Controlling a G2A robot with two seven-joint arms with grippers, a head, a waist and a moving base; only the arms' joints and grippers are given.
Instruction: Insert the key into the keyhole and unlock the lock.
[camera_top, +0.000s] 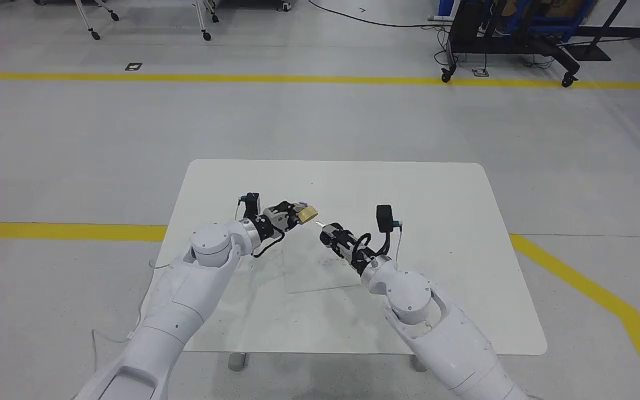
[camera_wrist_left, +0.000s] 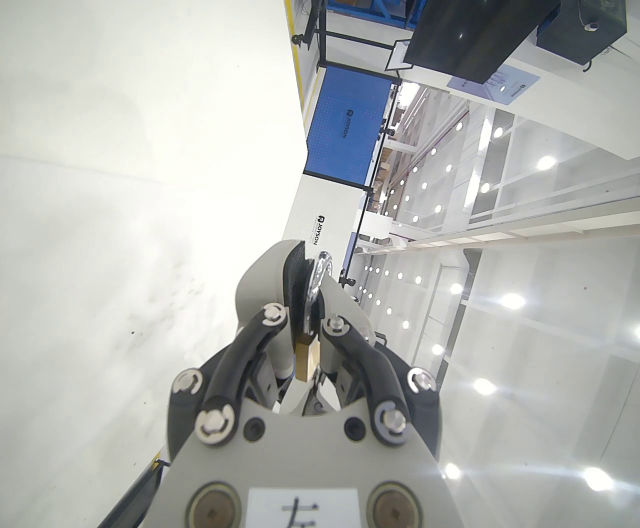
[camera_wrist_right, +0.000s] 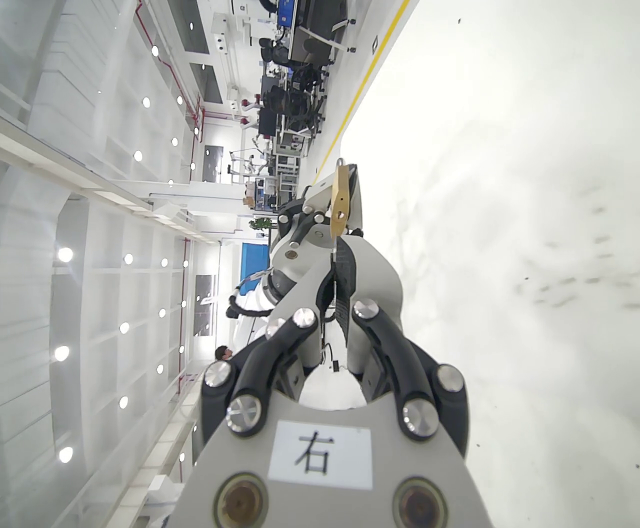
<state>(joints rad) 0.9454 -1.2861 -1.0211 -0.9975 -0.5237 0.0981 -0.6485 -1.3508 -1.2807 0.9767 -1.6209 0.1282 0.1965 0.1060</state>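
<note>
Above the table (camera_top: 450, 300), left gripper (camera_top: 291, 213) pinches lock (camera_top: 306, 213); right gripper (camera_top: 330, 232) pinches key (camera_top: 320, 226).

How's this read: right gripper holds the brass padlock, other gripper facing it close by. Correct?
No. The padlock is in the left gripper, not the right: the left wrist view shows it clamped in that arm's own gripper. The rest stands: the other one, the right gripper, faces it close by.
</note>
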